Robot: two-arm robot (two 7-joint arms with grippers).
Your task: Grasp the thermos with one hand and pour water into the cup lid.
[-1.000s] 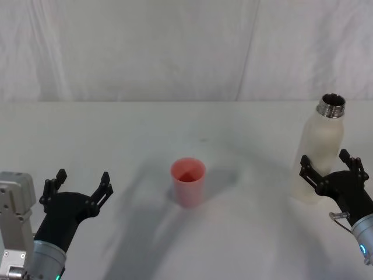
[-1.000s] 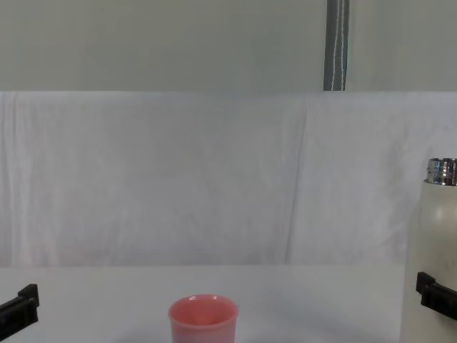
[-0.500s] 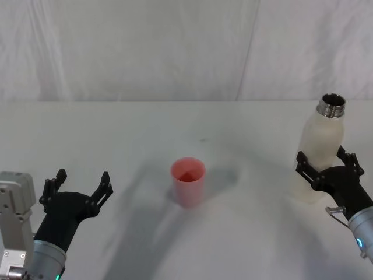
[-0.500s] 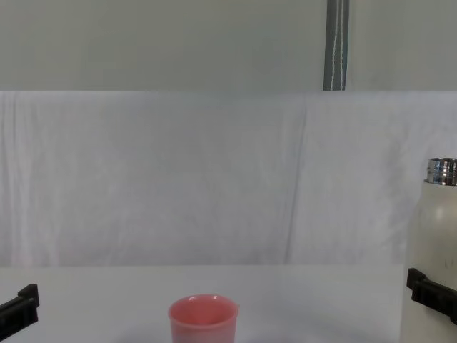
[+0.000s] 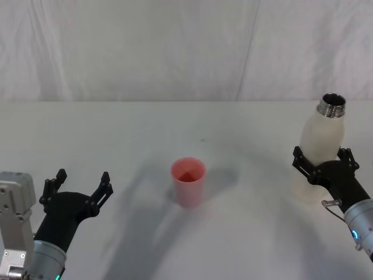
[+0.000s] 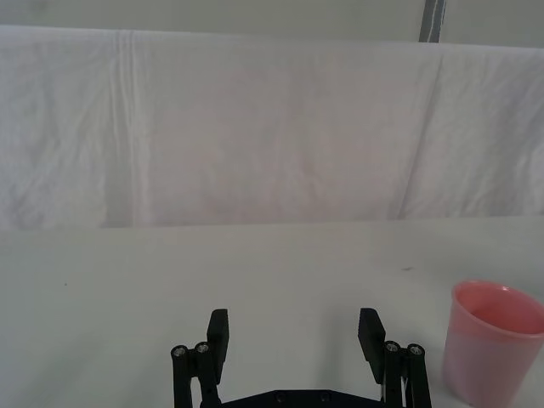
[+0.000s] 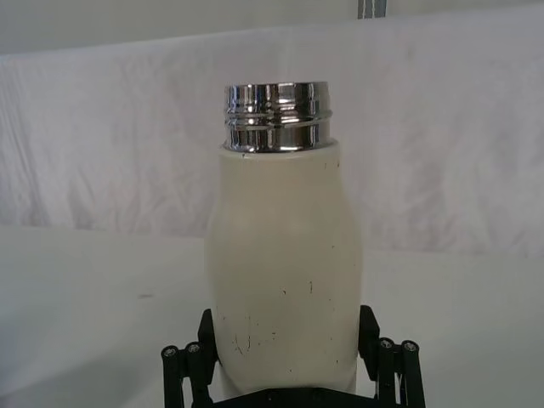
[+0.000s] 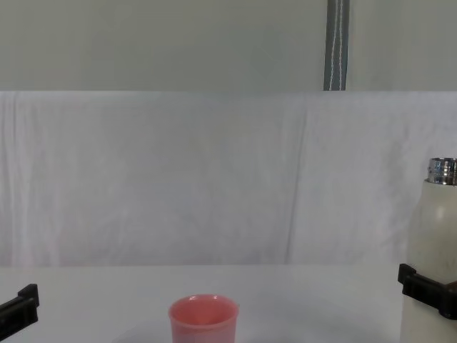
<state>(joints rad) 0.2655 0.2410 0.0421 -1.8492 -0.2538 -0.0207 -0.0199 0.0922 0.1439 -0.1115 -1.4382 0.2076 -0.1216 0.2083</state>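
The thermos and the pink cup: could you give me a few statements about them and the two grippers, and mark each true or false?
1. The thermos stands upright with no cap on its steel neck. True.
2. The right gripper has its fingers on either side of the thermos body. True.
3. The cup lid lies tipped on its side. False: it stands upright, mouth up.
4. The left gripper is holding the cup lid. False: it is open and apart from it.
5. The thermos is shorter than the cup lid. False: it is far taller.
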